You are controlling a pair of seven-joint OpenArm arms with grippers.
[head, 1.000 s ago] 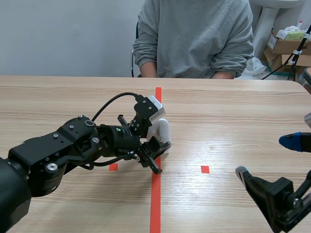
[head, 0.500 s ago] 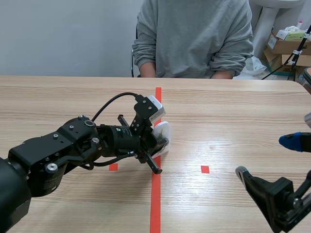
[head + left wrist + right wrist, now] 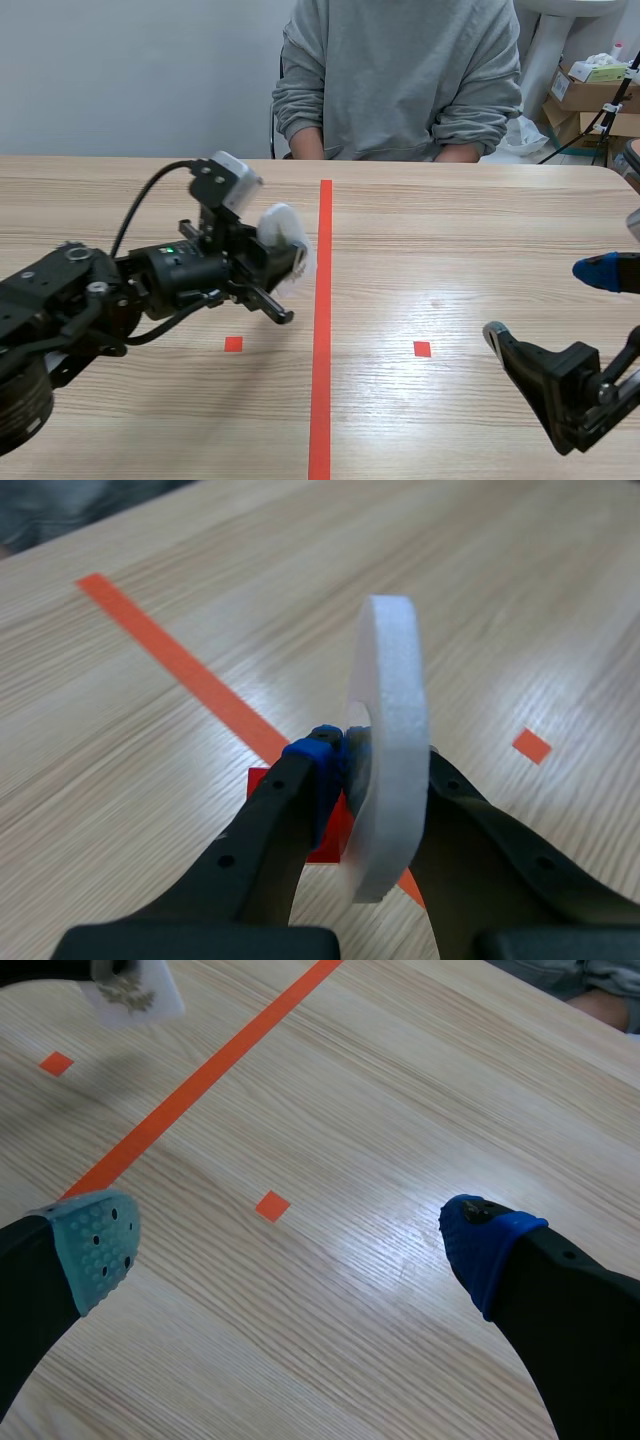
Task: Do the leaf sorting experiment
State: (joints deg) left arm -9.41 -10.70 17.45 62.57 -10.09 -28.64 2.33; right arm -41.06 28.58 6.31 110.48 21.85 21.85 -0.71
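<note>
Hovering left of the red line (image 3: 325,300), the left claw (image 3: 285,270) pinches a white foam card (image 3: 283,232) clear of the counter (image 3: 450,230), so the pick-up looks done and the placing is left to do. From the left wrist, the card stands on edge, a blue pad (image 3: 318,758) pressed against its face. From the right wrist, the right claw (image 3: 290,1245) is spread and holds nothing, above a red square (image 3: 271,1205); no sorted leaves are in sight.

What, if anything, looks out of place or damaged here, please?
Nothing stands out. The flat white foam piece looks intact, clamped between the fingers of the left gripper, and the right gripper hangs open above the wooden table.
</note>
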